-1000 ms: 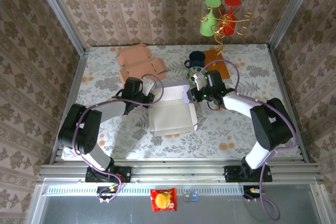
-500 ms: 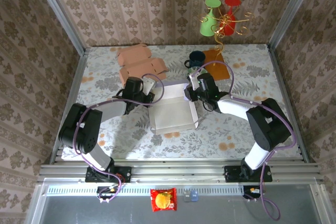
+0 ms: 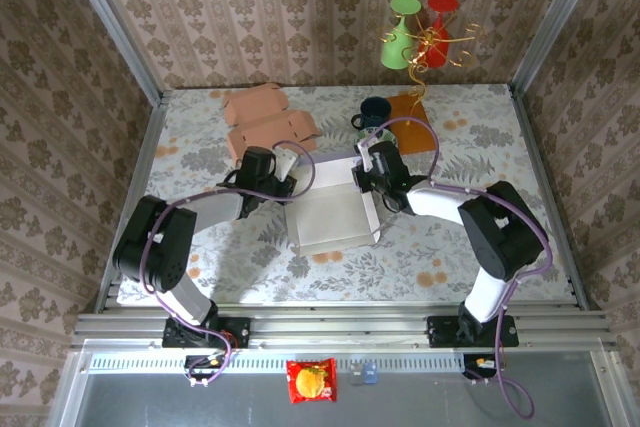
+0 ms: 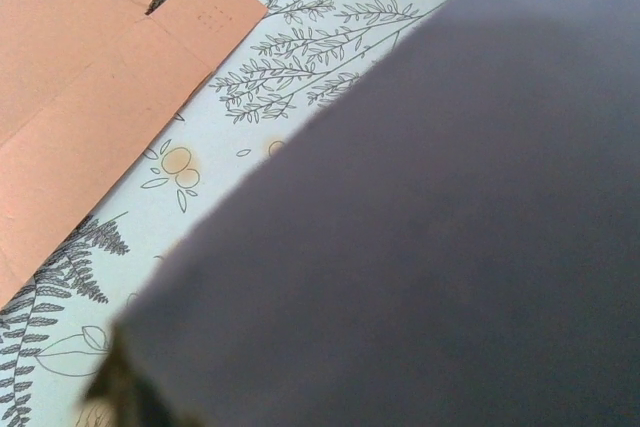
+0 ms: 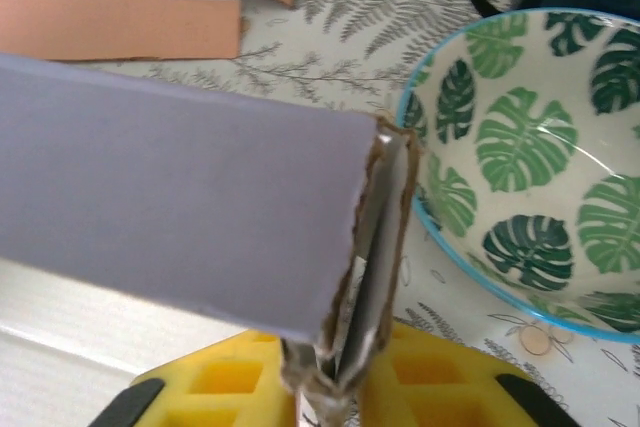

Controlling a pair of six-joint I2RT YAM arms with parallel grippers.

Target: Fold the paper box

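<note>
- Box (image 3: 330, 219): set at table centre, open face up. Its long axis is judged to run from 9 to 3 o'clock, with the raised wall (image 3: 330, 173) on the 12 o'clock side.
- Left gripper (image 3: 293, 173): closed, apparently pinched on the 11 o'clock flap (image 4: 450, 207), which lies close against the wrist camera.
- Right gripper (image 5: 332, 385): closed on the wall's folded edge at 1 o'clock, between the yellow fingers (image 5: 440, 379).
- Risk: the wall may be creased or torn if the two pinches are drawn apart, and the fold may spring open if either pinch slips.
- Risk: the bowl (image 5: 520, 177), just beyond at 1 o'clock, may be struck by the right arm.
</note>
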